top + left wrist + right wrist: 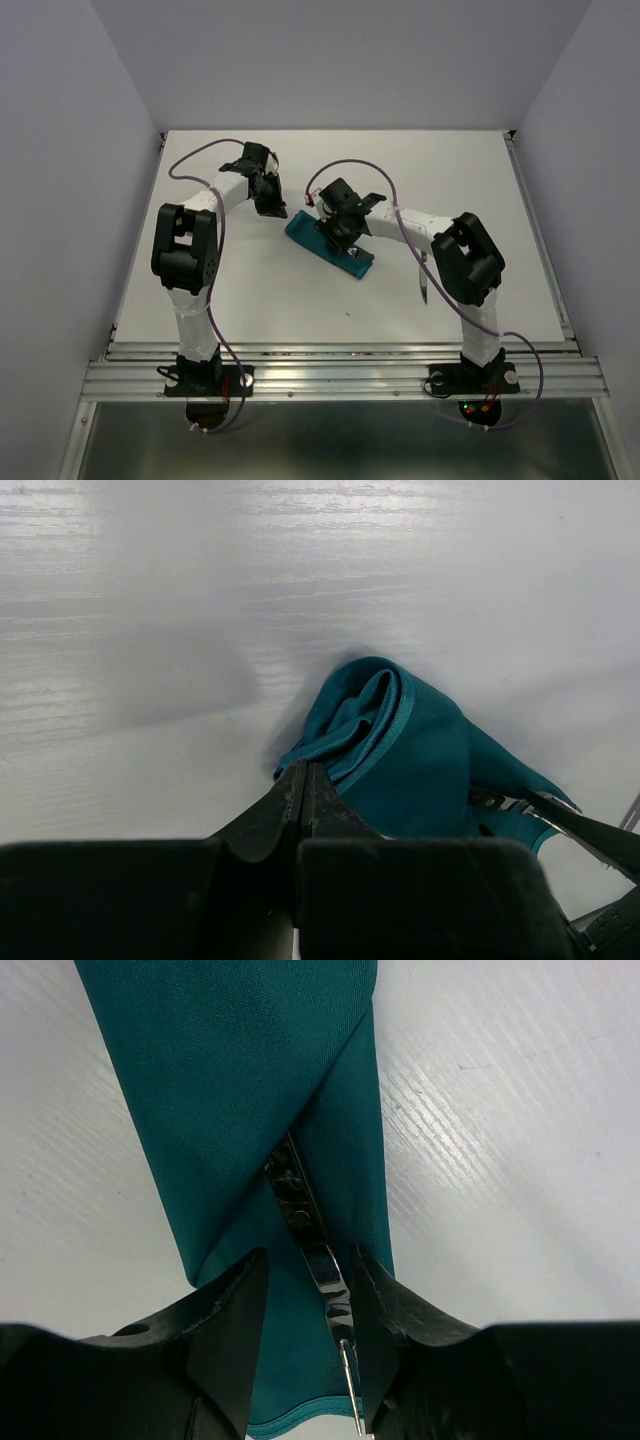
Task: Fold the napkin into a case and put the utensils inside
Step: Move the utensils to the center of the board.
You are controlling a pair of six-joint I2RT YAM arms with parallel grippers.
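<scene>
Looking first between the fingers of the right pincer [308, 1265], we see its jaws standing apart, one finger on each side of a slim silver utensil [327, 1285] and, as far as we can judge, not pressing on it. This utensil lies in the slit where two flaps of the case [230, 1080] cross. Its far end is already under the cloth and its near end points back toward the pincer; whether it is the fork or the knife we cannot tell surely. We judge the metal to be light, stiff and slippery, so the good place to take hold is the flat part just before the slit. The teal cloth is soft and will probably wrinkle or slide on the table [500, 1110] if it is pushed hard. Beyond the far end of the case is the left pincer [303, 772], closed with its tips together at the bunched cloth; we cannot tell if it pinches some of it. To both sides of the right pincer the table is bare and its edges are well apart, but straight ahead the left pincer leaves little room. Back beside the right arm lies another slim utensil [424, 280].
</scene>
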